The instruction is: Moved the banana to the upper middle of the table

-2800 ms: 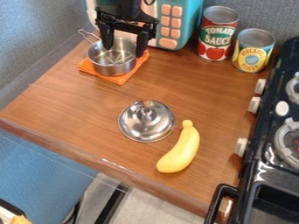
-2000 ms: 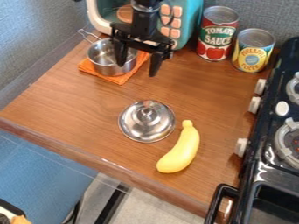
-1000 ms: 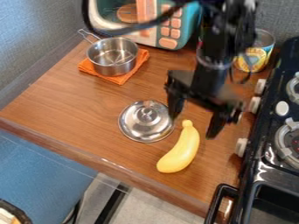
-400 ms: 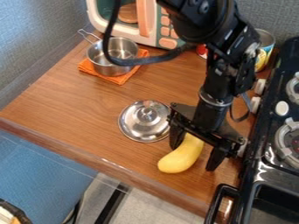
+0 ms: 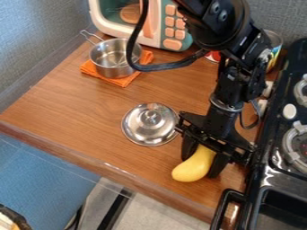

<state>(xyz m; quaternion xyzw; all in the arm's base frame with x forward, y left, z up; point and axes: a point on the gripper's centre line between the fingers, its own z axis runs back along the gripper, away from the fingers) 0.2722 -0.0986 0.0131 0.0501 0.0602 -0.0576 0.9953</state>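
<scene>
Your pincer is closed in on the banana, one finger against each side. You have it near the tabletop's front edge, toward the right corner by the stove, with the metal lid behind and left.

Passable across the left of the table and between lid and saucepan. Obstructed just beside the fingers by the lid, along the right by the stove, behind the saucepan by the toy microwave.
</scene>
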